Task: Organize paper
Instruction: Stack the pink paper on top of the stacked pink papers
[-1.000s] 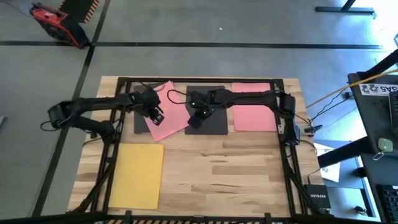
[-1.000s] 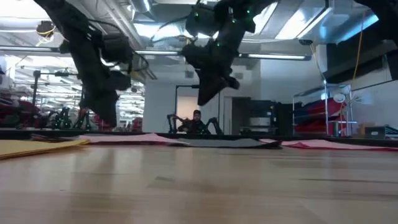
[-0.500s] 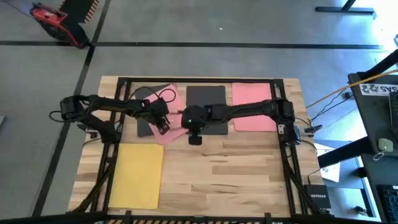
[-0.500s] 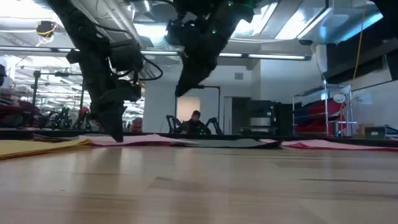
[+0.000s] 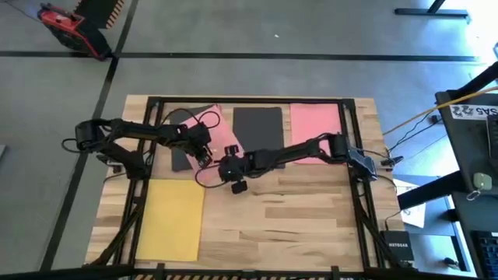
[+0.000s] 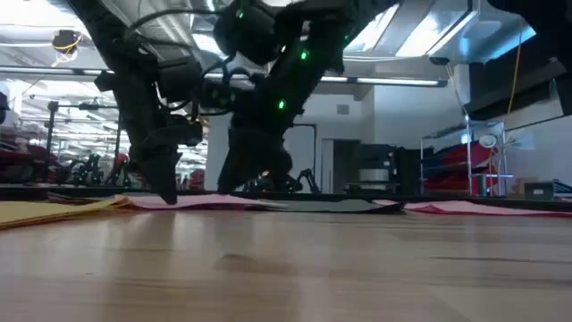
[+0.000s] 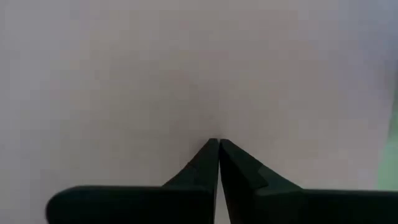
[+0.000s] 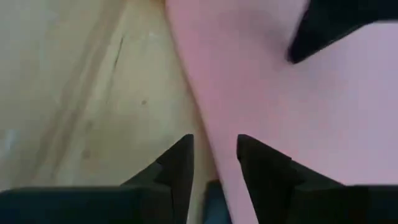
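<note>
The table was seen spread with flat sheets of paper. A yellow sheet lay at the front left corner, well apart from the others. Along the far edge a black sheet lay in the middle and a pink sheet toward the right, both squared to the edge. A skewed pink sheet lay left of the middle, overlapping a grey sheet beneath it.

The left gripper was pressed down on the skewed pink sheet, its fingers brought tightly together with only pink surface showing around them; nothing was seen pinched between them. The right gripper was held low at the front edge of the same sheet, its fingers parted, one over bare wood and the other over pink, so the edge ran between them.

The sheets were judged very light, thin and floppy, lying so flat that no face could be pinched. They were likely to slide easily on the smooth wood and to crease if squeezed hard. A hold was best taken at an exposed edge or corner, with the sheet pinned from above so that it would not skate away.
</note>
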